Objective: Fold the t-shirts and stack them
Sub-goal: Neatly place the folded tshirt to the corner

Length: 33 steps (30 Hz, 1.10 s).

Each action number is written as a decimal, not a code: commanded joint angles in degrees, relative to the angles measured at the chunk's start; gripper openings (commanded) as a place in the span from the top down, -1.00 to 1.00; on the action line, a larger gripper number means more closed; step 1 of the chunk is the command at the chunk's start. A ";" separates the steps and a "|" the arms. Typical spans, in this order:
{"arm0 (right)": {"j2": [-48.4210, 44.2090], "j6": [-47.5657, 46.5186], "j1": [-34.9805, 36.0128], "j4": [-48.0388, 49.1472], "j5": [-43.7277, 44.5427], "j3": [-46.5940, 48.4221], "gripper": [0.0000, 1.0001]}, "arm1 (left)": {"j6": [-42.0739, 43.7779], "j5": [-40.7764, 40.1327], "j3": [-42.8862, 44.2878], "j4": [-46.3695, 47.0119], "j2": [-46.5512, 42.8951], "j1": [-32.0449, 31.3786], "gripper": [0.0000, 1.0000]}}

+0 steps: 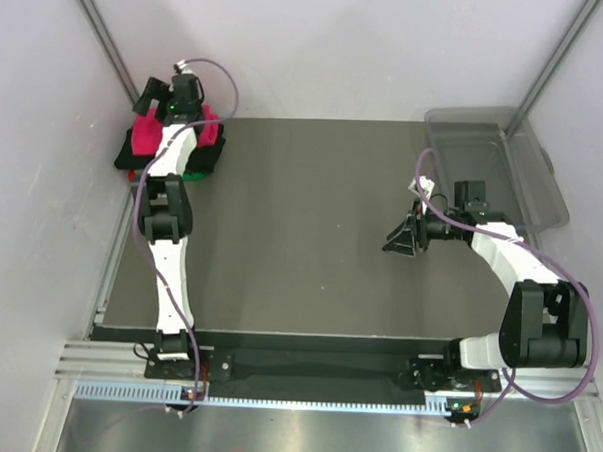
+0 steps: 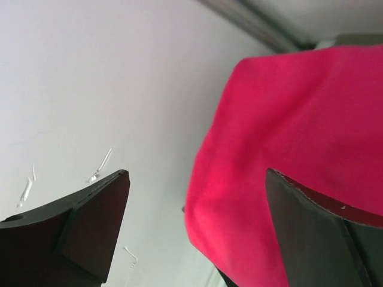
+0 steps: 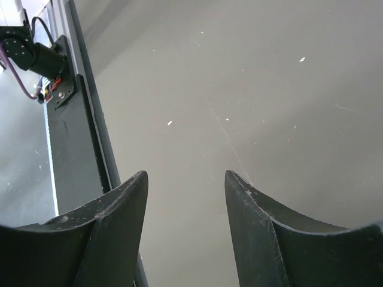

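Pink t-shirt [image 1: 145, 137] tops the stack at the table's [image 1: 299, 286] far-left corner, over a black t-shirt [image 1: 212, 162] and a green sliver [image 1: 194, 174]. The left arm [image 1: 168, 195] hides the pile's middle. The left wrist view shows only pink cloth beside one finger, with the left gripper [image 2: 196, 173] spread and gripping nothing. The right gripper [image 3: 185, 173] is spread too, over bare tabletop. The clear bin [image 1: 466, 117] shows in the top view only.

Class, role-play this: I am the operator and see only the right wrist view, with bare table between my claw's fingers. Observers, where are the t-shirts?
Observer: The stack sits in the far left corner, with the pinkish-red t-shirt on top.
Operator: Is the left claw holding it?
Observer: No, the left claw is open, and the shirt lies beside one finger.
Operator: Anything on my side?
Observer: A clear plastic bin at the far right edge.
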 commanded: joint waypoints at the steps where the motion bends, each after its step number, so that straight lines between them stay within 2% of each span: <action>1: -0.36 -2.27 -0.68 0.30 -2.44 0.78 -0.10 | -4.02 -0.83 -3.24 3.15 -8.15 -3.85 -0.98; 5: -0.19 -2.36 -0.77 0.38 -2.18 0.61 -0.10 | -3.58 0.05 -12.28 7.81 -13.69 -10.18 -0.98; 8: 0.43 -2.44 -0.95 0.03 -2.18 0.69 -0.10 | -4.62 0.92 -14.15 4.25 -15.19 -12.47 -0.91; 9: 0.43 -2.45 -1.03 0.03 -2.18 0.69 -0.10 | -5.94 2.41 -13.89 1.27 -15.20 -12.64 -0.81; 11: 0.43 -2.45 -1.12 0.03 -2.18 0.43 -0.10 | -10.84 6.71 -13.28 -4.54 -15.63 -12.38 -0.36; 13: 0.34 -2.36 -1.12 0.03 -2.09 0.26 -0.10 | -14.64 13.39 -13.28 -11.58 -16.60 -11.16 -0.05; 16: 0.52 -2.53 -1.30 0.03 -2.00 0.17 -0.10 | -20.36 22.01 -12.31 -18.53 -16.69 -8.53 -0.09; 17: 0.61 -2.53 -1.30 0.12 -2.00 0.25 -0.10 | -20.37 22.81 -12.14 -19.23 -16.43 -8.17 -0.21; 20: 1.05 -2.71 -1.38 0.12 -2.09 0.52 -0.10 | -20.10 22.73 -11.78 -21.52 -15.11 -7.46 -0.35; 23: 1.83 -3.15 -1.38 -0.14 -2.18 0.69 -0.11 | -20.28 22.64 -12.22 -21.18 -14.67 -7.02 -0.33; 26: 2.80 -4.29 -1.38 -1.28 -2.70 1.22 -0.10 | -20.37 22.03 -12.31 -20.83 -13.71 -7.02 -0.18; 27: 3.06 -4.81 -1.38 -1.89 -2.79 1.48 -0.10 | -20.28 21.76 -12.48 -20.82 -13.61 -7.02 0.04; 30: 2.98 -5.17 -1.38 -2.25 -2.88 1.40 -0.10 | -20.10 21.50 -13.89 -20.74 -14.57 -7.02 0.52; 31: 2.98 -5.26 -1.47 -2.25 -3.14 1.40 -0.10 | -20.10 21.41 -14.67 -20.39 -15.28 -6.93 0.79; 33: 2.72 -5.35 -1.39 -2.34 -3.23 1.48 -0.11 | -19.40 21.23 -18.10 -18.54 -18.09 -7.02 1.00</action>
